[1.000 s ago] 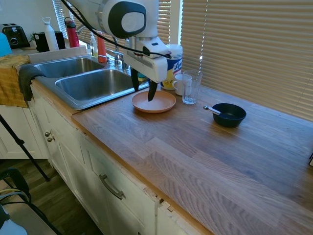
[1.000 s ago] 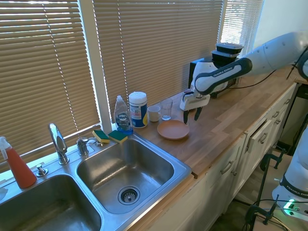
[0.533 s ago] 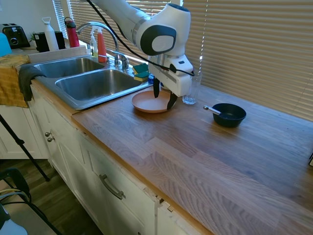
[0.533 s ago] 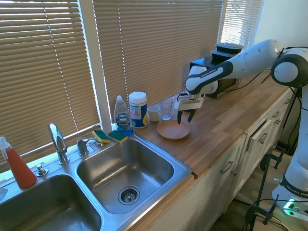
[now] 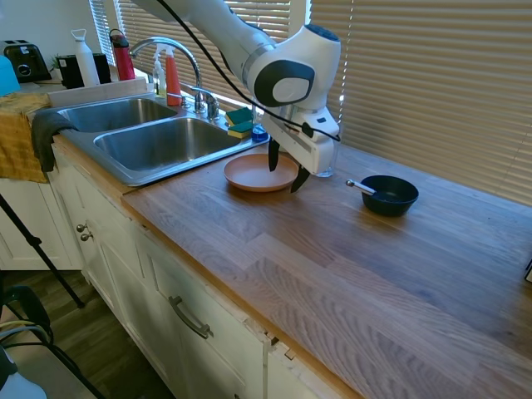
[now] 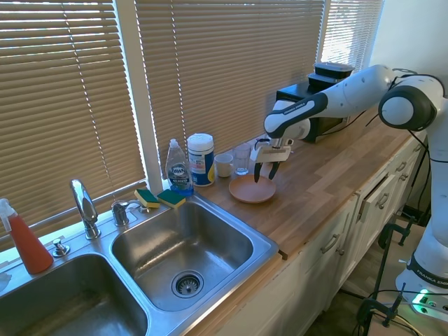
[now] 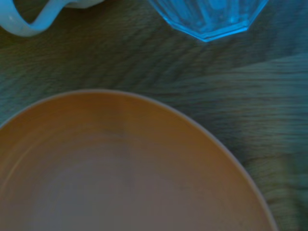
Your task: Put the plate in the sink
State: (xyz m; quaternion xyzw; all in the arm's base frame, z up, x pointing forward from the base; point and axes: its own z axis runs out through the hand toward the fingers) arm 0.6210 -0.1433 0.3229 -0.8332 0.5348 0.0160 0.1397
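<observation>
The salmon-orange plate (image 5: 258, 172) lies flat on the wooden tabletop (image 5: 349, 258), just beside the sink (image 5: 154, 141) at the basin's 3 o'clock corner. The end effector (image 5: 285, 173) hangs over the plate's 3 o'clock rim, fingers spread apart and holding nothing. A black bowl (image 5: 388, 194) with a spoon sits further along at 3 o'clock.

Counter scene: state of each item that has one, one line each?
plate: flat on the counter beside the sink, empty, not gripped
claw: open, straddling the plate's rim
sink: both basins empty, faucet not running
black bowl: upright, spoon inside
glass: upright
</observation>
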